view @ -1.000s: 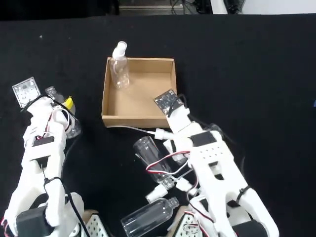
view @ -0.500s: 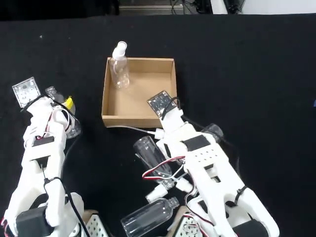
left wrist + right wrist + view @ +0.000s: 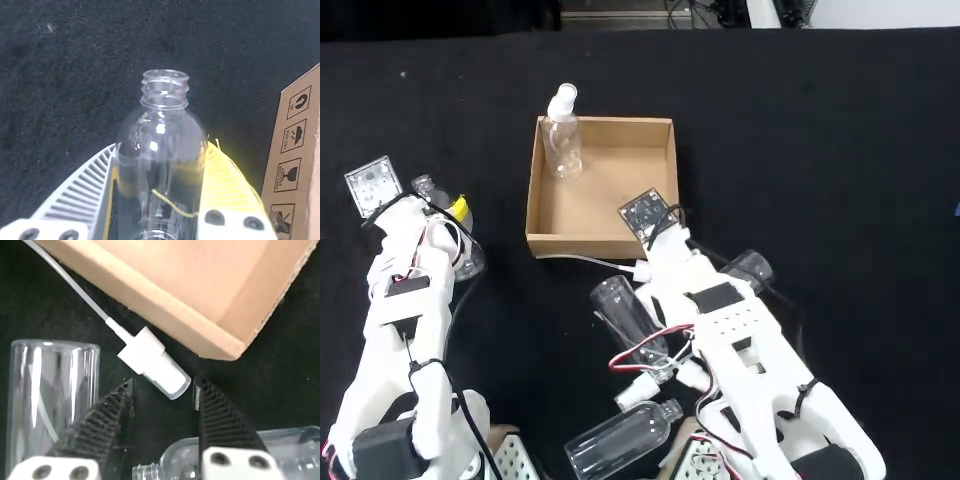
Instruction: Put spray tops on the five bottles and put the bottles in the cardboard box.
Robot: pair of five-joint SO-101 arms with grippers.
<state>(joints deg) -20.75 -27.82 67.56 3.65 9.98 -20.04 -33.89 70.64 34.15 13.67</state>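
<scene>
Right wrist view has the spray top [image 3: 152, 365] lying on the table with its cap end between the tips of the right gripper [image 3: 164, 385], whose jaws are spread wide and hold nothing. The top's tube runs off beyond the tips, along the box [image 3: 150, 305] wall. A loose bottle [image 3: 50, 390] lies outside one jaw. The step in hand looks like picking up this top, so next the jaws need to ease forward and close on the cap. The left gripper [image 3: 162, 155] clamps the held bottle [image 3: 164, 95], whose neck is bare, likely ready to receive it.

A black cloth [image 3: 840, 130] covers the table.
</scene>
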